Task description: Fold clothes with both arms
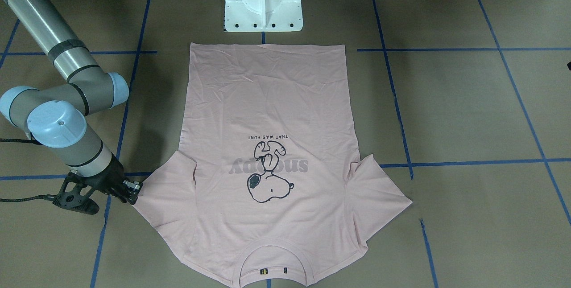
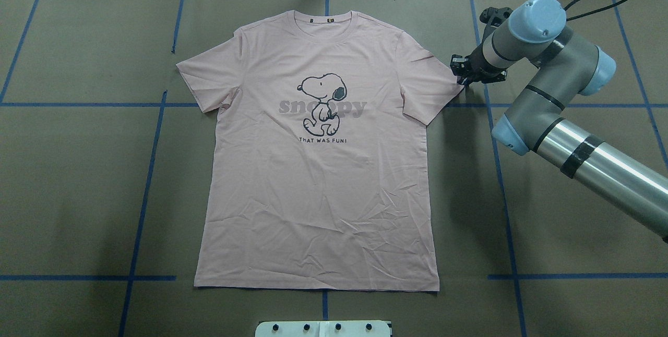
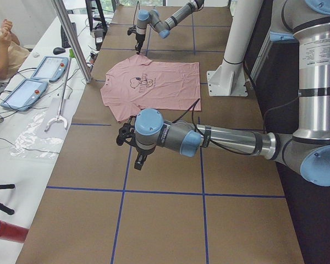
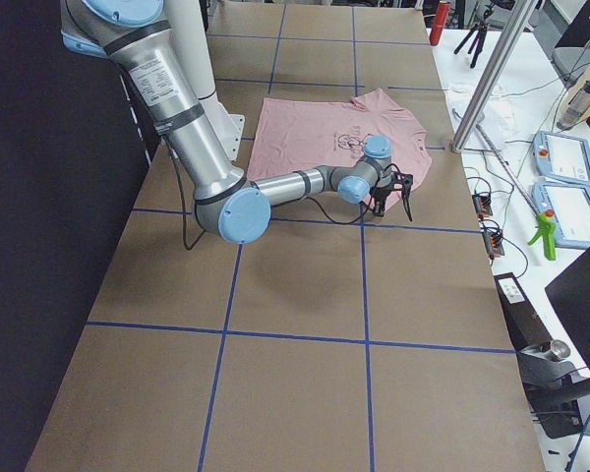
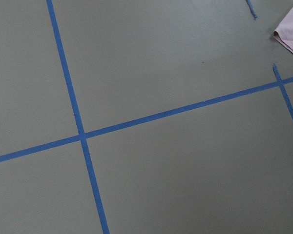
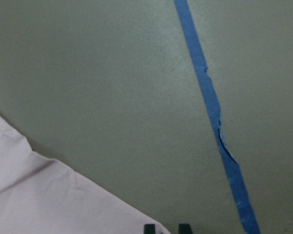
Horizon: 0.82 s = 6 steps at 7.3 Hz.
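1. Right wrist view: the right fingertips (image 6: 149,228) show as two dark tips at the bottom edge. They are slightly parted, with the sleeve's corner between them. The corner of the pink T-shirt (image 6: 49,195) reaches past the tip on the view's left, into the gap. A blue tape line (image 6: 210,112) runs past on the other side of the tips.
2. Front-facing view: the right gripper (image 1: 132,193) is down low, its tips touching or just beside the outer corner of the sleeve (image 1: 167,190). The shirt lies flat, print up. Its body spreads away from the fingers, with the hem toward the pedestal base (image 1: 263,2).
3. Overhead view: the fingers are at the sleeve corner. The collar is off to one side of them and the hem well apart from them. No left arm is in view.
4. Left side view: the left gripper (image 3: 137,160) hangs over bare table, well apart from the other sleeve. It is wide open.
5. Left wrist view: no fingers show. Only a shirt corner appears, far beyond where the fingers would be.
6. Judgement: the step in hand is pinching the right sleeve. To do it well:
   - Nudge the fingers further onto the sleeve so more cloth sits inside the gap.
   - Close fully before lifting.
   - Bring the left gripper to the matching sleeve first, then lift both low and together so the body does not drag.
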Available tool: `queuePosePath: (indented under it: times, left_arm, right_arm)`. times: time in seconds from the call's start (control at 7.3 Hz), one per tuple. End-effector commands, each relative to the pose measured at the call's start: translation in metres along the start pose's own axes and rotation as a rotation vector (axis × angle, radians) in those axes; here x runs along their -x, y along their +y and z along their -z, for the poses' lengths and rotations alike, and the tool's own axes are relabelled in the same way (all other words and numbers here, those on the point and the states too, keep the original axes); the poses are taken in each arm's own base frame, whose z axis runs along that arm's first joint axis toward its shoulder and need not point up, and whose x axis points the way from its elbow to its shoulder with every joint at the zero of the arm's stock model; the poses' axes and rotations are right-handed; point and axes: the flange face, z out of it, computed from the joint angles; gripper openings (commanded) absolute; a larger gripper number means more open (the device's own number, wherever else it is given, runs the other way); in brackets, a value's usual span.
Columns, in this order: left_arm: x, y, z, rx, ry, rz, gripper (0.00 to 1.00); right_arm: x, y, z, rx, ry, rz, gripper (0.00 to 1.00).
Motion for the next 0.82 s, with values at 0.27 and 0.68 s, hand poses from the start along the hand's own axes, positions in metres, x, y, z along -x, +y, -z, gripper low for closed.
queuePosePath:
  times: [0.27,0.68]
  left_arm:
    - [0.000,0.000,0.000,0.000,0.001,0.000,1.00]
    - [-0.002,0.000,0.001,-0.002,0.001,-0.003,1.00]
  right_arm:
    - [0.074,0.000,0.032,-0.018,-0.087,-0.032,0.00]
    - [0.138,0.006,0.042,-0.039,-0.027,-0.064,0.00]
